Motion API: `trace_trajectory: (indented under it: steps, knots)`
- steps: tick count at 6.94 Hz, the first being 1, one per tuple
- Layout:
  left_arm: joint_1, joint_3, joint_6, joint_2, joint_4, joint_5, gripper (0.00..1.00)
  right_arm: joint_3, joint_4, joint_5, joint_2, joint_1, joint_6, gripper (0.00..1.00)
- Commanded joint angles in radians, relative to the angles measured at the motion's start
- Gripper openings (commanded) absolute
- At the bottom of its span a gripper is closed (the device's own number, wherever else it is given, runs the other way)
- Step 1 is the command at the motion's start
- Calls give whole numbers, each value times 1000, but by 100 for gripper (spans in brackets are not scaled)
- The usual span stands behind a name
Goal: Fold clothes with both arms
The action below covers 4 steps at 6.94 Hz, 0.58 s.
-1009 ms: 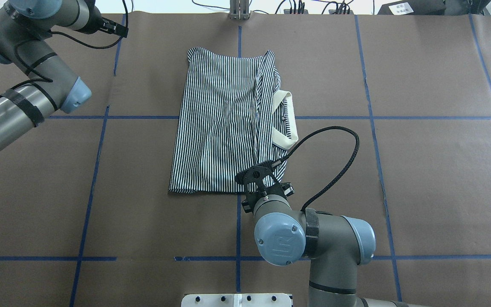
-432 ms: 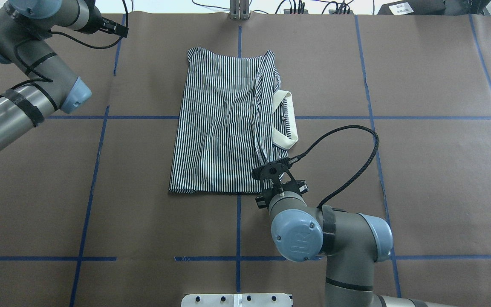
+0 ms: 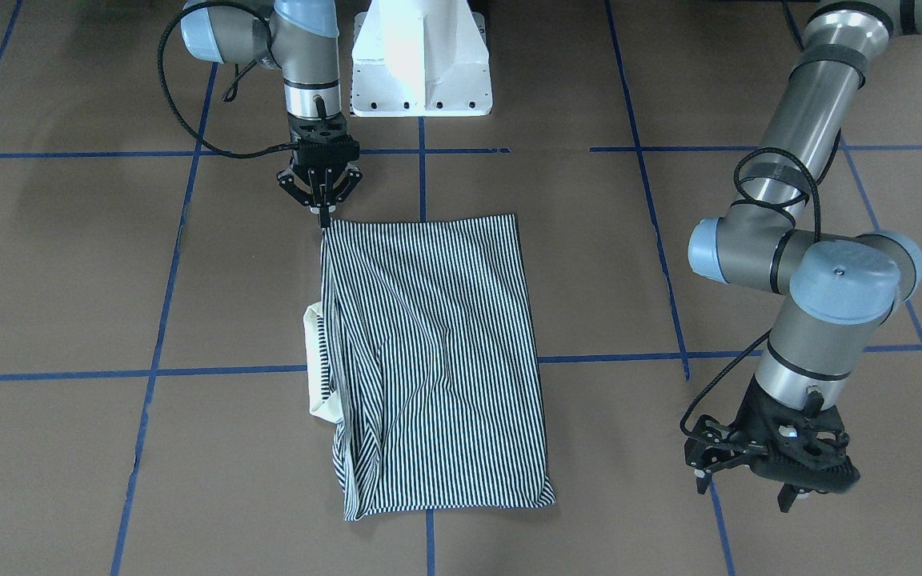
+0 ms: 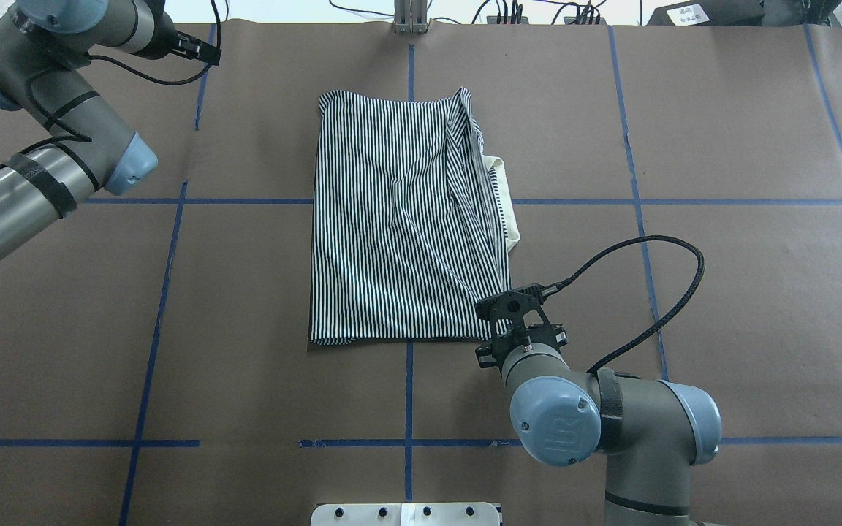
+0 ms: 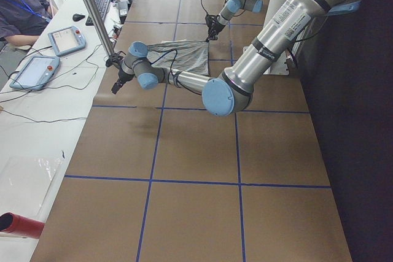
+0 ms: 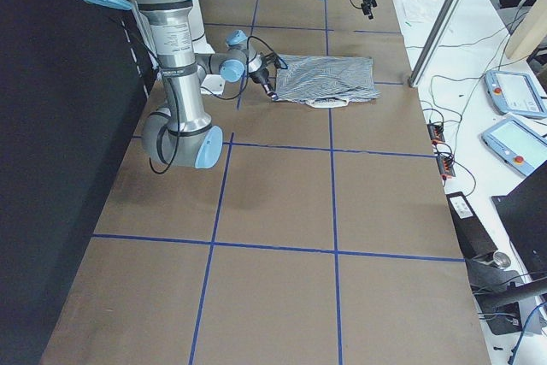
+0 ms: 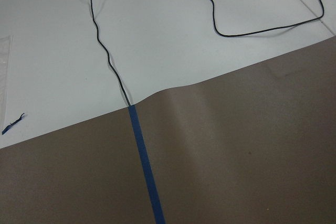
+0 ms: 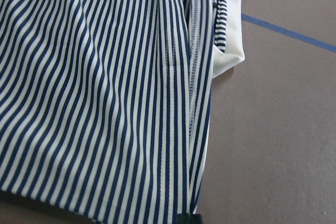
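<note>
The clothes are one striped navy-and-white polo shirt [image 4: 399,219], folded into a long rectangle in the middle of the brown table. Its cream collar [image 4: 511,219] pokes out along the robot's-right edge. In the front-facing view my right gripper [image 3: 322,214] points down, shut on the shirt's [image 3: 437,352] near corner. The right wrist view shows striped cloth [image 8: 105,77] and the collar [image 8: 231,35] close below. Far away from the shirt, my left gripper [image 3: 743,492] hangs over the table's far left part. It looks open with nothing in it.
A white pedestal base [image 3: 421,56] stands at the robot's edge. Blue tape lines cross the brown paper. A metal post [image 4: 410,14] and cables sit at the far edge. In the left side view, a desk holds teach pendants [image 5: 64,38] near a seated person [image 5: 18,4].
My right gripper has moved to the right and slightly toward the robot, dragging the shirt's near corner with it. The near hem has shifted right and the collar shows less. The left arm is unchanged.
</note>
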Motion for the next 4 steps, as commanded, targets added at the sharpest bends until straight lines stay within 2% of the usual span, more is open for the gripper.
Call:
trace_trajectory:
  steps: [1, 2, 4]
  knots:
    - [0, -2, -1, 0, 0, 0, 100, -6, 2, -14, 6, -20, 21, 100]
    - [0, -3, -1, 0, 0, 0, 100, 35, 1, -2, 11, 8, 18, 100]
    - [2, -40, -32, 0, 5, -70, 100, 113, 16, 157, 19, 122, 22, 100]
